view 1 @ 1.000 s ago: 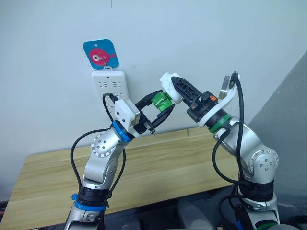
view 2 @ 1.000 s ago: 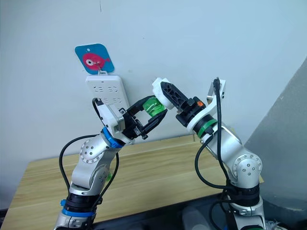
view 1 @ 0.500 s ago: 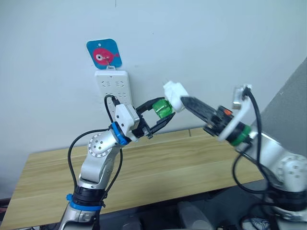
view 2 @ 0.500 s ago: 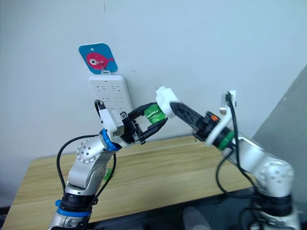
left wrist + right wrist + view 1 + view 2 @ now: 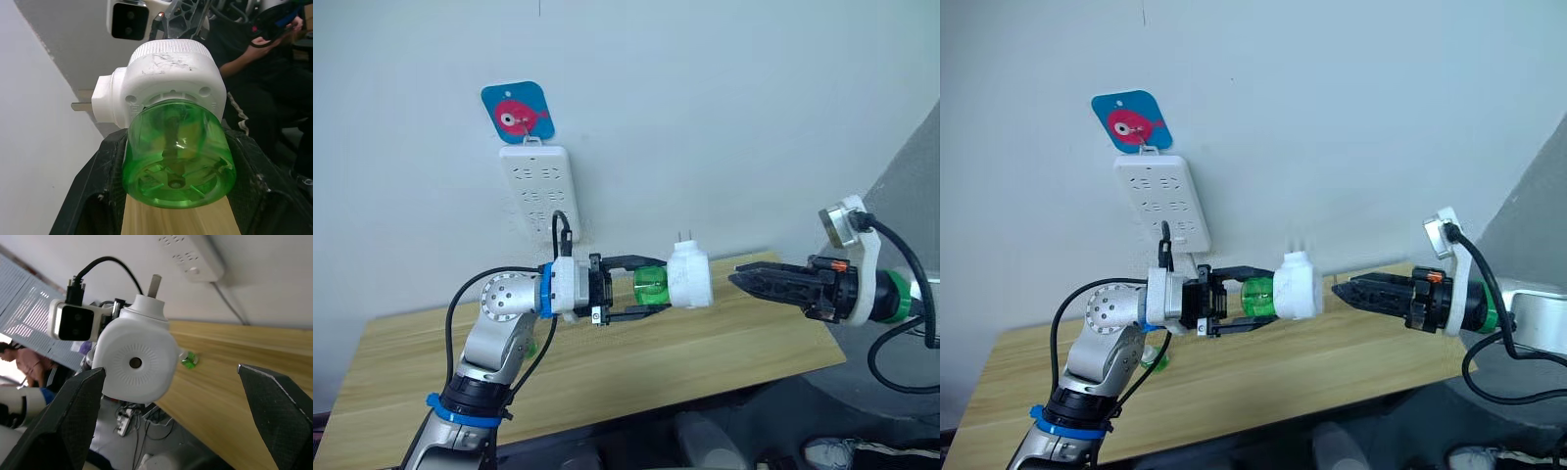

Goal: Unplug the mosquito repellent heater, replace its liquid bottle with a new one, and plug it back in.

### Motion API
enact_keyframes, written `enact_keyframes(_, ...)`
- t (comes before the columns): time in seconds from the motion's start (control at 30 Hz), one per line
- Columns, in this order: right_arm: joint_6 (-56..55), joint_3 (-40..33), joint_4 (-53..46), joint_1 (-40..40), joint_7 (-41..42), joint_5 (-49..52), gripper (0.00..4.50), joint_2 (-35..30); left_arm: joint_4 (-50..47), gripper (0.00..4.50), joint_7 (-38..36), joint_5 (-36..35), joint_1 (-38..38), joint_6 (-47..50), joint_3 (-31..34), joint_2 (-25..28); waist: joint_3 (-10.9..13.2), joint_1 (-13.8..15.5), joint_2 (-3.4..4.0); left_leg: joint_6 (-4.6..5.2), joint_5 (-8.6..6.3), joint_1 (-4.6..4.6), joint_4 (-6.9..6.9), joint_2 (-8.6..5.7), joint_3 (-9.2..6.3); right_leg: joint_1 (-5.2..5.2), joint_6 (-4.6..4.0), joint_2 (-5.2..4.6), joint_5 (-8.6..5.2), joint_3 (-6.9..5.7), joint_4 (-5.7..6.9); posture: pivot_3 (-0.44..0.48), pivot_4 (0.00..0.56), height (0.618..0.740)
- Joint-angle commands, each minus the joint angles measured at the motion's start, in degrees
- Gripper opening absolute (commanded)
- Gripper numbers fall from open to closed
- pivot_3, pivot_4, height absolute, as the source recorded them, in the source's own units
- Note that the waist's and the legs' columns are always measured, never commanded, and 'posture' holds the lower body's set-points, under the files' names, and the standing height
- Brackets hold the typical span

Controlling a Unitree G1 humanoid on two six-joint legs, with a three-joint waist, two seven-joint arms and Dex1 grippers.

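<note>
Table (image 5: 724, 343), L wrist: person (image 5: 274, 73) behind heater (image 5: 166, 78)

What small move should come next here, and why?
Probably bring the right claw forward to clamp the heater. The left claw holds only the green bottle, still seated in the heater, while the right claw is open just short of it.

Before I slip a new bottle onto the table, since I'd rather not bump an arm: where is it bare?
The wooden table is bare below the right gripper. It is crowded by the left gripper, its green bottle and heater.
</note>
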Motion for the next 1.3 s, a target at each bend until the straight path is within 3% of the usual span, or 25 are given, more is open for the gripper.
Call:
enact_keyframes(0.03, 0.56, 2.06, 0.21, -2.22, 1.81, 1.39, 4.5, -0.27, -1.08, 2.29, -0.58, -0.95, -0.34, -1.66, 0.08, -0.19, 0.02, 0.01, 0.0, 0.0, 0.0, -0.01, 0.0, 0.0, 0.0, -0.02, 0.0, 0.0, 0.0, 0.0, -0.01, -0.271, 0.097, 0.736)
enact_keyframes(0.47, -0.47, 7.61, 0.08, -7.16, 1.92, 1.39, 4.5, 5.09, -2.68, 2.29, -0.1, -0.28, 1.7, -2.02, -0.06, 0.61, 0.21, 0.17, -0.03, 0.02, -0.01, -0.03, 0.0, 0.02, -0.01, -0.03, 0.01, 0.01, 0.0, 0.0, -0.02, -0.245, 0.101, 0.736)
enact_keyframes(0.93, -0.75, 13.52, 1.25, -10.63, -3.37, 1.39, 4.5, 10.85, -5.03, 2.29, 1.14, -0.11, 3.77, -1.2, 0.07, 2.01, 0.42, 0.3, -0.12, 0.02, -0.01, -0.03, 0.0, 0.02, -0.02, -0.05, 0.01, 0.01, 0.0, 0.0, -0.02, -0.225, 0.101, 0.736)
enact_keyframes(1.13, 0.54, 13.57, 2.16, -11.42, -1.51, 1.39, 3.07, 11.57, -5.1, 2.29, 2.01, 0.49, 4.31, -1.97, 0.07, 1.95, 0.47, 0.58, -0.16, 0.03, -0.02, -0.04, -0.02, 0.03, -0.04, -0.06, 0.01, 0.02, 0.0, -0.01, -0.02, -0.218, 0.1, 0.736)
enact_keyframes(1.3, 1.3, 13.73, 2.82, -11.54, -1.26, 1.39, 3.07, 12.02, -4.86, 2.29, 1.09, 0.06, 4.7, -4.17, 0.34, 1.82, 0.47, 0.84, -0.16, 0.03, -0.02, -0.04, -0.01, 0.03, -0.04, -0.06, 0.01, 0.01, 0.0, -0.01, -0.02, -0.215, 0.1, 0.736)
